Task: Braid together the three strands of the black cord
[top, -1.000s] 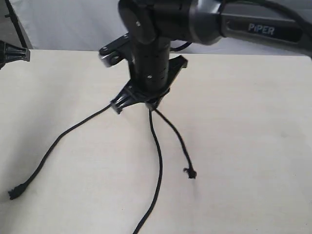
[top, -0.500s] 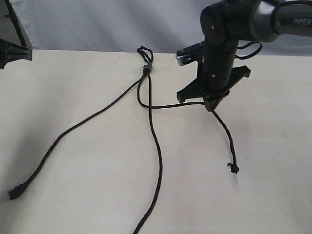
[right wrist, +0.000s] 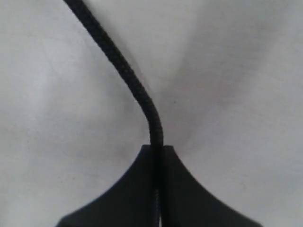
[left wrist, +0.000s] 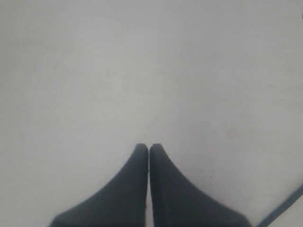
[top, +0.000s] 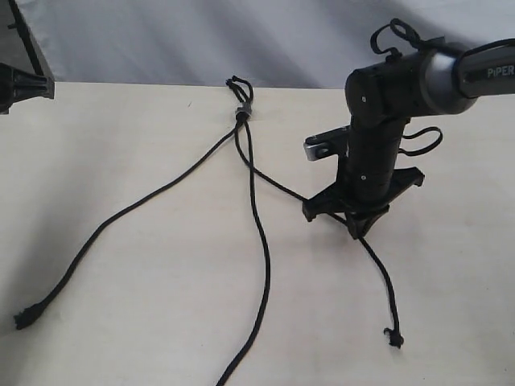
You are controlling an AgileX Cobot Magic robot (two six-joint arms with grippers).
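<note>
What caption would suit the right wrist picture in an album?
Close-up: the right gripper shut on one woven black strand over the pale tabletop.

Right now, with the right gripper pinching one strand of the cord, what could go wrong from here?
1. The grey band joining the strands is not held by anything. The left gripper is shut on nothing, so a pull by the right gripper may drag the whole thing.
2. The held strand seems to cross the middle strand near the band and could snag it.
3. The thin strand might slip through the shut jaws.
</note>
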